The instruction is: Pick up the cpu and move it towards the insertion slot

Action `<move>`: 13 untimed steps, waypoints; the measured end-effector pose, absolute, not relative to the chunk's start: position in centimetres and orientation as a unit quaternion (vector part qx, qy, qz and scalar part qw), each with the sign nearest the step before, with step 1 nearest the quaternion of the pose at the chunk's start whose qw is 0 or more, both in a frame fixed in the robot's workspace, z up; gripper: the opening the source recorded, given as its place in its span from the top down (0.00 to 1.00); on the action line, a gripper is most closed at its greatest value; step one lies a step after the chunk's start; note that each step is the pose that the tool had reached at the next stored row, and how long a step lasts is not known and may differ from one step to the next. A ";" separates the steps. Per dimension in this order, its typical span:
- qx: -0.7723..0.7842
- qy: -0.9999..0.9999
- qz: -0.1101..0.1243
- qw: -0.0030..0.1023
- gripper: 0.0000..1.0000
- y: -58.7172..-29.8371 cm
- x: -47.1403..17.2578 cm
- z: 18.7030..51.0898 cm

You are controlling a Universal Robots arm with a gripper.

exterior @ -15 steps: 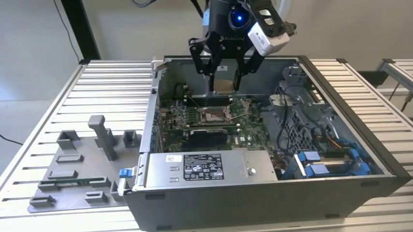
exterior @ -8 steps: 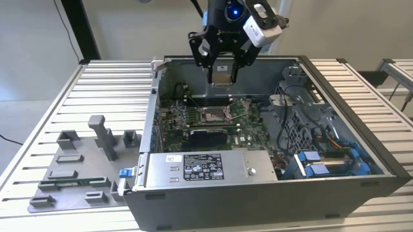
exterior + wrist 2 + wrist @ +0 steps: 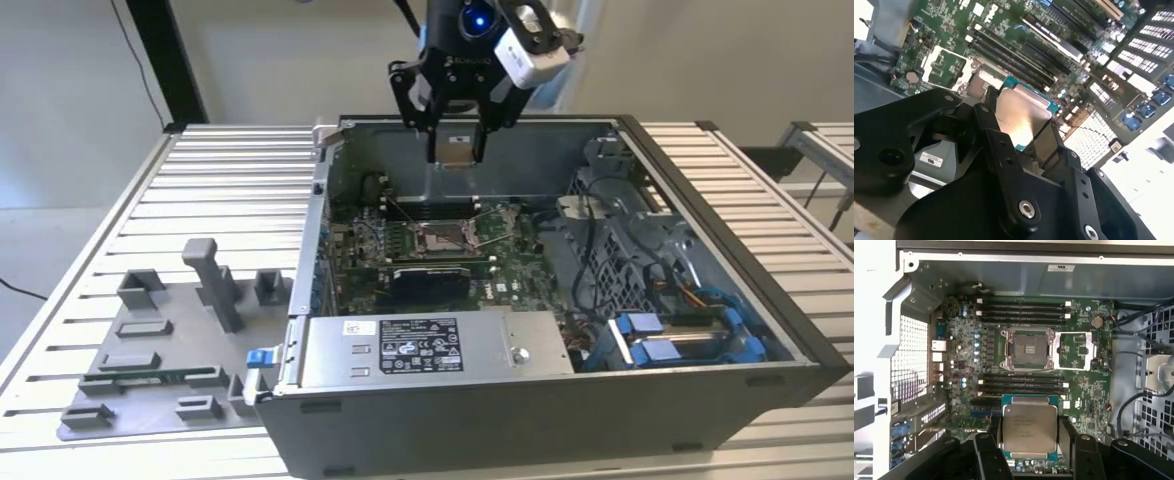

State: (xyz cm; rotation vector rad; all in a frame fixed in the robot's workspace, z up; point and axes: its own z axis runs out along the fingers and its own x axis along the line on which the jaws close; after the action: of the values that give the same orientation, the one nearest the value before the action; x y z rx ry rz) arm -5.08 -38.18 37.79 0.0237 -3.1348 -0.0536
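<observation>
The jaws are closed on the cpu [image 3: 1030, 427], 1 black finger on each of 2 opposite edges, so the flat metal top faces the camera in both wrist views and stays level. Gripping by the edges leaves the underside free, which I judge is the point: that face has to meet the socket untouched.

In the exterior view the gripper [image 3: 455, 148] hangs above the open computer case [image 3: 694, 190], near its rear wall, with the chip between the fingers well clear of the motherboard [image 3: 1089, 390]. The insertion slot [image 3: 1028, 349] lies below and ahead of the jaws, apart from the chip, with memory slots between the 2 in the first wrist view. Its shiny frame is swung open to 1 side, leaving the dark centre exposed, presumably so the chip can go straight down into it.

In the second wrist view the cpu [image 3: 1020, 119] shows tilted against the board, its lid catching light, and the fingers [image 3: 1046, 145] bear on its rim. The chip is lifted and held over the case, not yet over the socket.

Beside the case, a grey fixture tray [image 3: 147, 370] sits on the slatted table [image 3: 227, 190].
</observation>
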 end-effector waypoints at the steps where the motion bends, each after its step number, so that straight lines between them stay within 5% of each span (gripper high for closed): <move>1: 0.008 -1.000 -0.017 0.003 1.00 -37.9 -5.1 37.7; 13: 0.007 -1.000 -0.012 0.004 1.00 -34.3 -4.6 36.3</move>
State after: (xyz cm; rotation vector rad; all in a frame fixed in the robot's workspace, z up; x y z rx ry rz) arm -4.57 -34.26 36.30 0.0235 -3.1342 -0.0371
